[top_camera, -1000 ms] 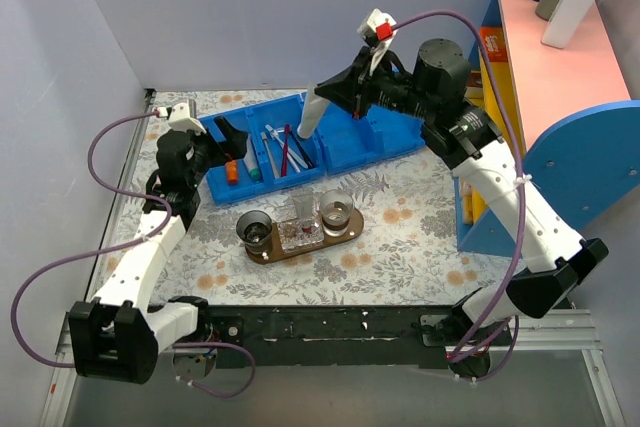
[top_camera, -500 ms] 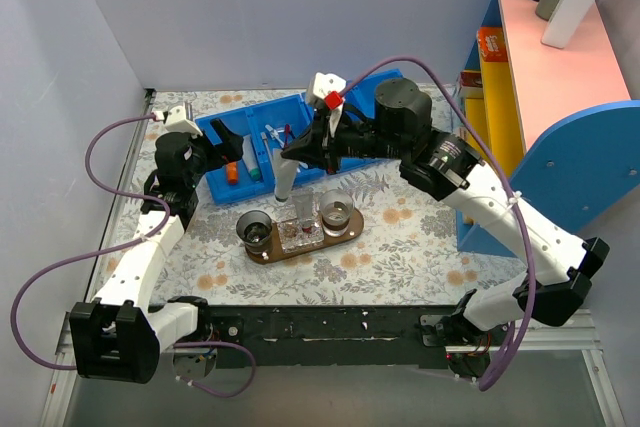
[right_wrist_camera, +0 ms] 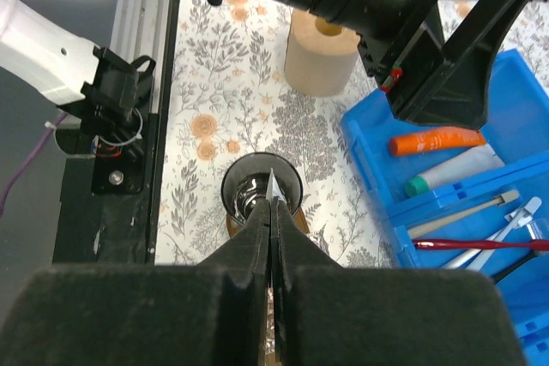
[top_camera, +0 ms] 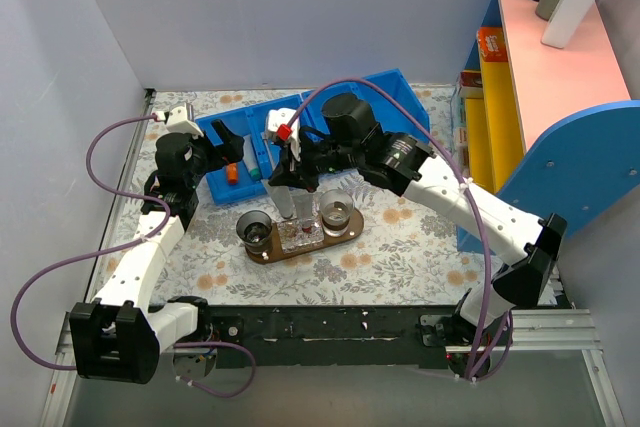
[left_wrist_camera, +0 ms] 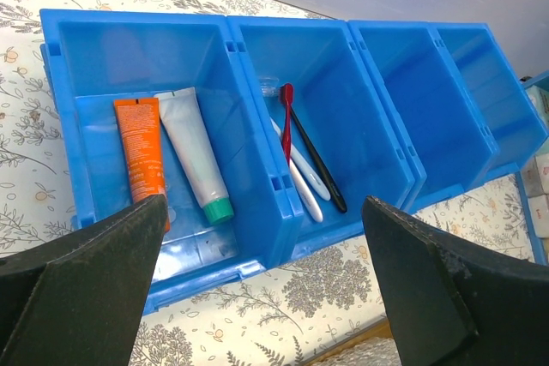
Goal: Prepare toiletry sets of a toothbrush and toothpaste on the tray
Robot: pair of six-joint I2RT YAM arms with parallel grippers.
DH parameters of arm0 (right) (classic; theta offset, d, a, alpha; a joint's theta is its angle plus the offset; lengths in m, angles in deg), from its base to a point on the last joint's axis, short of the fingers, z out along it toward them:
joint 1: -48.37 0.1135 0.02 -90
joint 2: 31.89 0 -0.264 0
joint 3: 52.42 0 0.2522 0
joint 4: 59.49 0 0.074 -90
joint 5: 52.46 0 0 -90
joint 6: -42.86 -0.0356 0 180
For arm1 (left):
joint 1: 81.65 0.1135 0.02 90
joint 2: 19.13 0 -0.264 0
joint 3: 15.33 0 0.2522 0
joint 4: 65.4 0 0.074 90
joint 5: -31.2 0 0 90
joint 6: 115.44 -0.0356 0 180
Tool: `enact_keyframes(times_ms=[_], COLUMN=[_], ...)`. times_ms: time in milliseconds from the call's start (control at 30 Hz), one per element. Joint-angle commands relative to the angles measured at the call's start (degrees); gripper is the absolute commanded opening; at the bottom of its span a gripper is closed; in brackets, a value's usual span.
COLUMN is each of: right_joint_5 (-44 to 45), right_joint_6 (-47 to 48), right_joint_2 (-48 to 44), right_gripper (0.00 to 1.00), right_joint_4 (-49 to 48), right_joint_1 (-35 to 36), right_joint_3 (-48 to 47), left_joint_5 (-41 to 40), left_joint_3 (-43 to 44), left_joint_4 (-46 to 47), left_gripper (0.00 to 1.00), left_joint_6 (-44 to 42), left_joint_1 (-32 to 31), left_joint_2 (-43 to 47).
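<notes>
Top: right end effector (top_camera: pixel 288 179), over the blue bins (top_camera: pixel 395 87) a second ago, now sits above the dark wooden oval tray (top_camera: pixel 352 227), clamped on the toothpaste (top_camera: pixel 284 199); placement looks close.
Left wrist: left end effector (left_wrist_camera: pixel 264 203) wide open, empty; slim plastic toothbrush (left_wrist_camera: pixel 307 195) lies binned.
Right wrist: tube's thin crimp points into a glossy round cup (right_wrist_camera: pixel 236 186).

Plain pale lavender walls (top_camera: pixel 250 17) close in the back and left of the table. A cloth with a grey and orange floral print (top_camera: pixel 410 252) covers the tabletop. At the right stands a blue shelf unit (top_camera: pixel 575 157) with a pink top (top_camera: pixel 555 67), bottles standing on it.
</notes>
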Motion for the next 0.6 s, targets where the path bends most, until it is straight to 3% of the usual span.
enact_keyframes(times_ms=[0,567], right_joint_5=[-1.19,-2.77], right_joint_6=[2.61,5.07], right_joint_2=[-0.59,1.52], right_gripper=[0.01,0.01], right_joint_4=[-1.11,-3.74], right_joint_1=[0.0,-0.17], right_joint_3=[-2.83,0.77], left_joint_5=[0.76,1.99], left_joint_3=[-0.01,-0.1], left_joint_4=[0.53,0.62], left_gripper=[0.98,0.98], left_joint_6=[-0.92,-1.01], left_joint_1=[-0.1,-0.11], left_joint_2=[0.87,0.43])
